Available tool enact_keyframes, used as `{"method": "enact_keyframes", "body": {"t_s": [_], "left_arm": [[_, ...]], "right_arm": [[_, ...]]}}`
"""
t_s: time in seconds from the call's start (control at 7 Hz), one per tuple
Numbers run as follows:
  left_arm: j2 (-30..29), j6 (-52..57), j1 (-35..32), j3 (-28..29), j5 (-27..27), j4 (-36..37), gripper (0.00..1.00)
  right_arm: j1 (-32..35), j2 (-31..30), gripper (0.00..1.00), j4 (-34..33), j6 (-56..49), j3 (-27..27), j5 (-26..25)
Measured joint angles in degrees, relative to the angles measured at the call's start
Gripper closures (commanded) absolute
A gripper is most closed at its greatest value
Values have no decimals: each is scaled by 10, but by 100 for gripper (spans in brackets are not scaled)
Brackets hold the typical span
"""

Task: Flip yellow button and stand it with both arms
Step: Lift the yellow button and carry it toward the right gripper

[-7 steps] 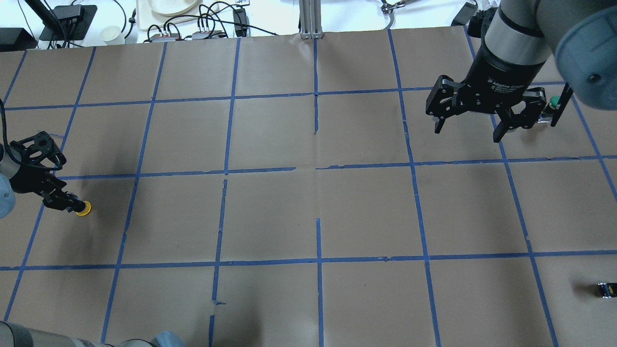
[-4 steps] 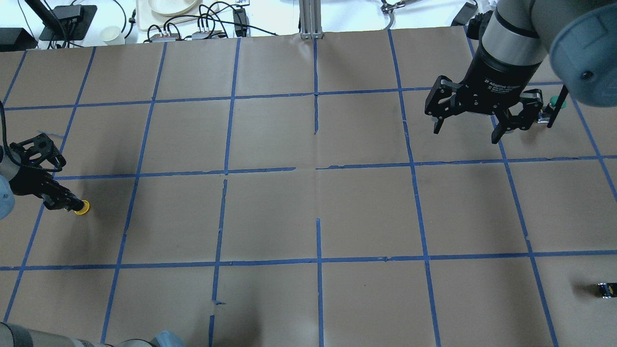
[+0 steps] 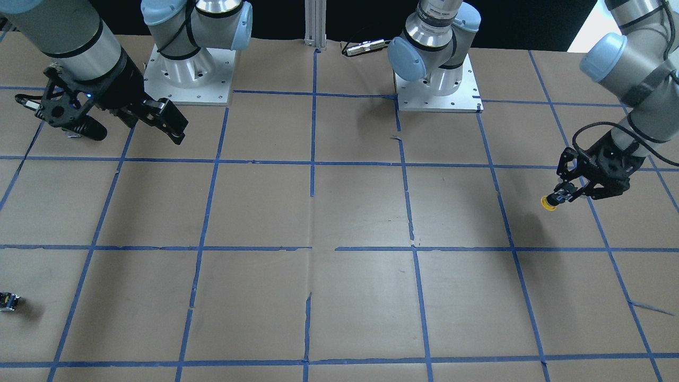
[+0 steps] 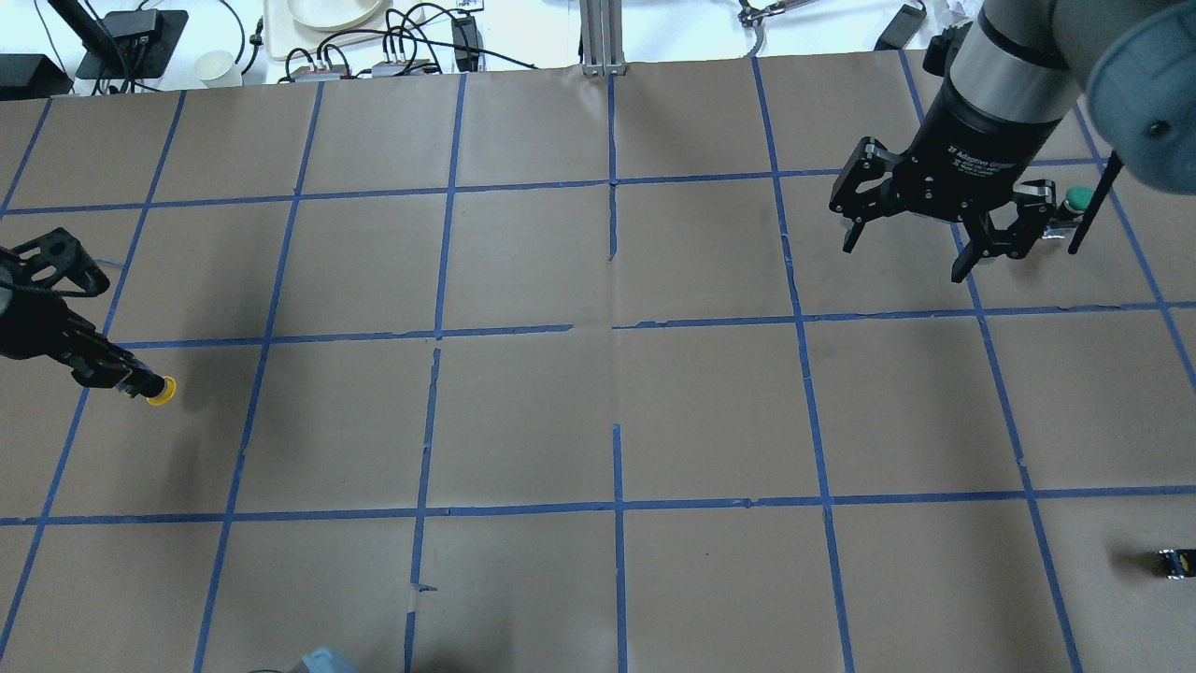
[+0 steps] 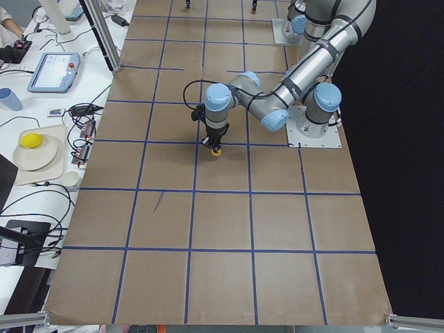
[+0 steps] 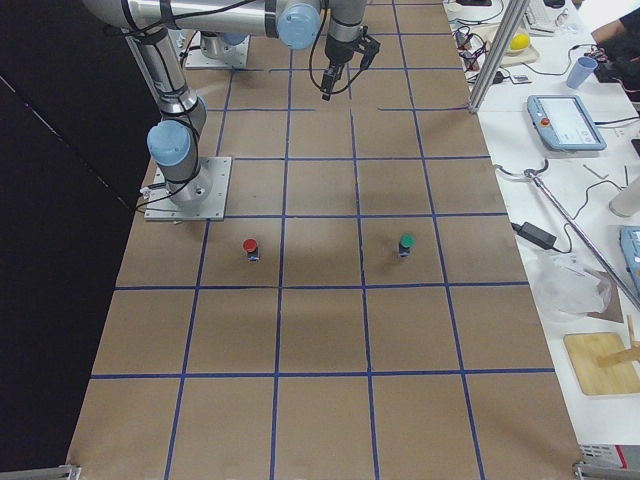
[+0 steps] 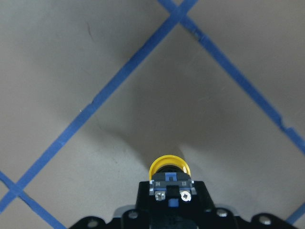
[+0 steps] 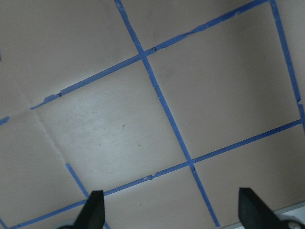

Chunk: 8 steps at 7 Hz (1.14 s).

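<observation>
The yellow button (image 4: 162, 390) is clamped by its black body in my left gripper (image 4: 131, 379) at the table's left side, with the cap pointing out past the fingertips. It hangs a little above the paper over its own shadow. It also shows in the front view (image 3: 548, 203), the left side view (image 5: 217, 152) and the left wrist view (image 7: 168, 164), where its screw contacts face the camera. My right gripper (image 4: 903, 262) hangs open and empty above the far right of the table, far from the button. It also shows in the front view (image 3: 137, 136).
A green-capped button (image 4: 1079, 197) stands just right of my right gripper. A red-capped button (image 6: 250, 247) stands near the right arm's base. Its dark body shows at the near right edge. Cables and gear lie beyond the far edge.
My left arm has lifted the button slightly, its cap shifting a little away in the overhead view. My right gripper has shifted slightly and stays open.
</observation>
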Motion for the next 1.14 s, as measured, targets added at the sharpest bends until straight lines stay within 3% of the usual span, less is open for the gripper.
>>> {"method": "enact_keyframes", "body": {"t_s": [0.29, 0.57, 1.14], "left_arm": [[23, -122, -88, 64, -75, -142, 87], [35, -249, -184, 102, -202, -228, 89], [70, -524, -283, 97, -485, -263, 92]], "right_arm": [[-21, 0, 0, 2, 89, 0, 111], [-26, 1, 0, -2, 184, 0, 206], [-40, 1, 0, -6, 317, 0, 351]]}}
